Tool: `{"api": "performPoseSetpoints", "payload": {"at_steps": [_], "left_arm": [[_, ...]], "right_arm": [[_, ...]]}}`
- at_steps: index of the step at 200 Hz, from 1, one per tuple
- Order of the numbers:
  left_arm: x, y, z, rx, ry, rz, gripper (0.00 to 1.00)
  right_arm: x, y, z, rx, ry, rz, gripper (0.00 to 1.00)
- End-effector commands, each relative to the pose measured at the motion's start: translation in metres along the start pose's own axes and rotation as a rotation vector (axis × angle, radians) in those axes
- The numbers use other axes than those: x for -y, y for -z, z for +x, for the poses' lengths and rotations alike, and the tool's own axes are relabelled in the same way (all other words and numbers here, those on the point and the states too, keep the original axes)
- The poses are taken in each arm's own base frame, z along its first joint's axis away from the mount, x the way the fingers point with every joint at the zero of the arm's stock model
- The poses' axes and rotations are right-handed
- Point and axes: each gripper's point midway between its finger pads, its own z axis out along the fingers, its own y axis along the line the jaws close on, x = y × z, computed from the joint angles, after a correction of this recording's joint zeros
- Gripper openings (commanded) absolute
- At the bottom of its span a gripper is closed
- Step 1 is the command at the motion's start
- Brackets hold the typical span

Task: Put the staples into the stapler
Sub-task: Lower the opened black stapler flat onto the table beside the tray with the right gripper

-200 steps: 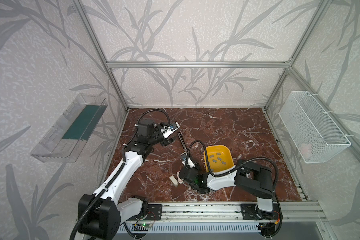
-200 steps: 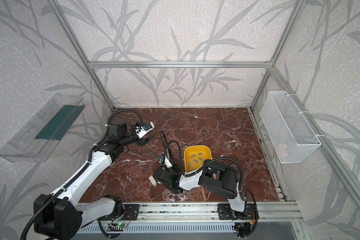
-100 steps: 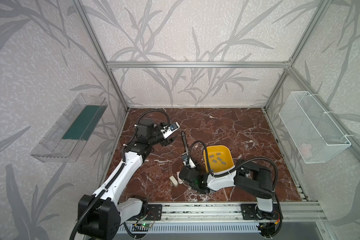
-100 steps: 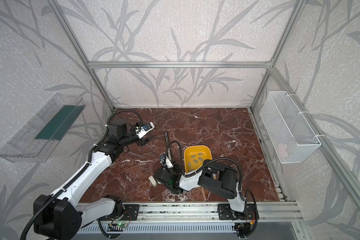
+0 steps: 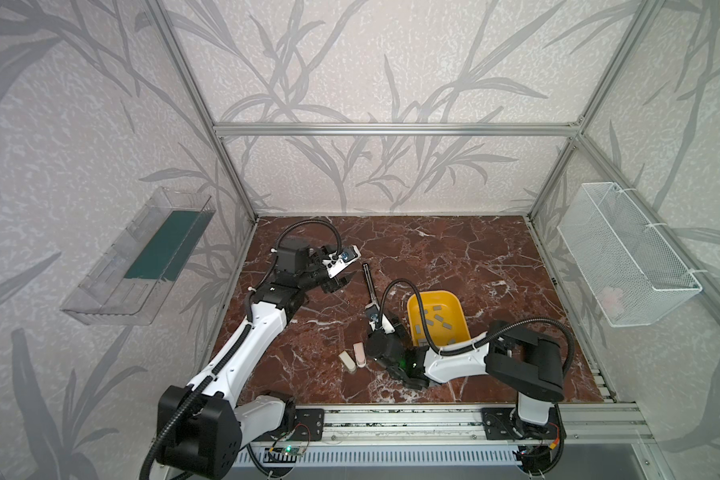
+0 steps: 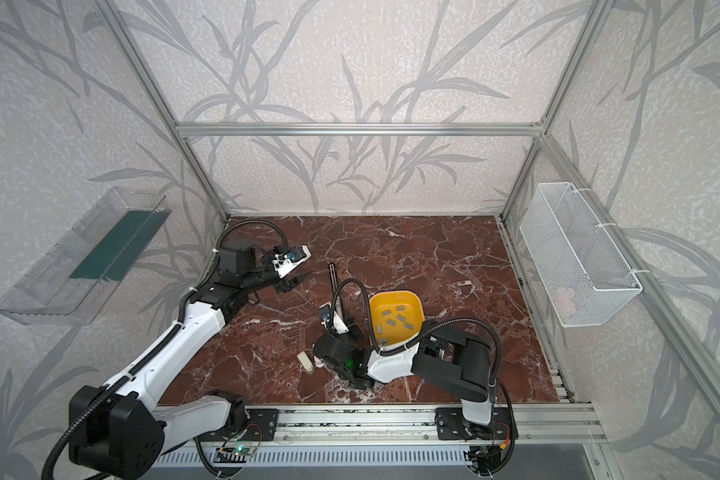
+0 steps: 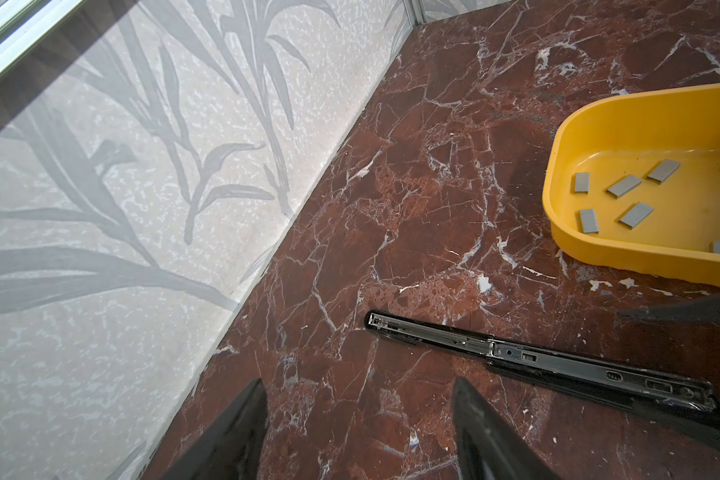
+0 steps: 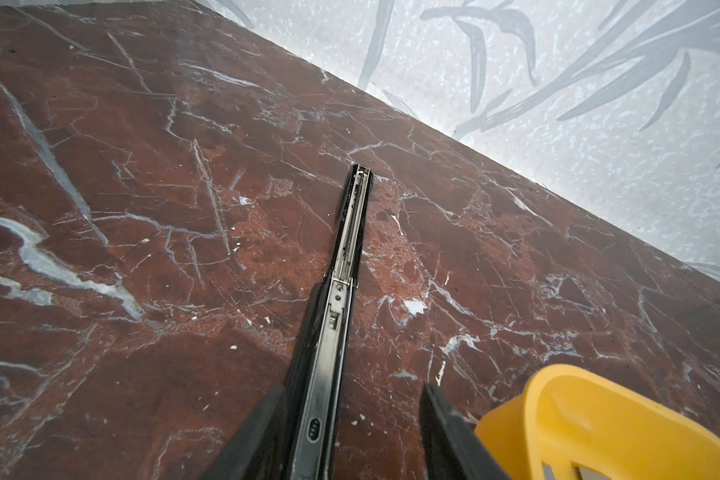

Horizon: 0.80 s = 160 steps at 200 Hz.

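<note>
Left wrist view gives us the left gripper point(image 7: 358, 382) first. Its two dark fingers stand apart with only bare marble table point(image 7: 433, 174) between them, and it grips nothing. We read this as a waiting pose, set just clear of the stapler point(image 7: 537, 361) so that this arm can steady it if the loading calls for that. The stapler lies flat on the table, folded fully open into one long black bar with its metal channel facing up. We judge it is laid out this way so that a strip can be lowered straight into the track. Moving right, the right wrist view shows the right gripper point(image 8: 353, 390) at the stapler's near end with its fingers parted. The bar runs along the inner side of one finger and a strip of bare table separates it from the other, so nothing is clamped and the stapler rests on its own. Just beside this gripper sits the yellow tray point(image 7: 599, 259), and the staples point(image 7: 624, 185) lie scattered flat on its floor. We see none in the channel. The tray's place next to the open stapler makes the carry short. We expect the thin, flat strips to be awkward to pinch off the tray floor.
</note>
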Motion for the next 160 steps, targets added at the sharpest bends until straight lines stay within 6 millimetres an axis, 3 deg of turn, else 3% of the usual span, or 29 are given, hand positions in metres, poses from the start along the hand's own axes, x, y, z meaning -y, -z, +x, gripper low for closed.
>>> {"api": "performPoseSetpoints", "payload": {"at_steps": [1,82,98,114,160], "left_arm": [[0.005,-0.001,0.0,0.001,-0.019,0.022,0.71],[0.006,0.0,0.0,-0.001,-0.028,0.021,0.71],[0.006,0.0,0.0,-0.002,-0.03,0.022,0.71],[0.006,-0.001,0.0,-0.003,-0.028,0.026,0.71],[0.009,0.001,-0.003,0.007,-0.033,0.031,0.71]], "right_arm": [[0.006,-0.001,0.003,-0.005,0.014,0.04,0.54],[-0.009,-0.011,0.013,-0.05,0.062,0.011,0.57],[-0.012,-0.014,0.016,-0.065,0.087,0.016,0.63],[-0.008,-0.017,0.019,-0.081,0.09,0.042,0.72],[0.012,-0.028,0.04,-0.185,0.06,0.102,0.71]]}}
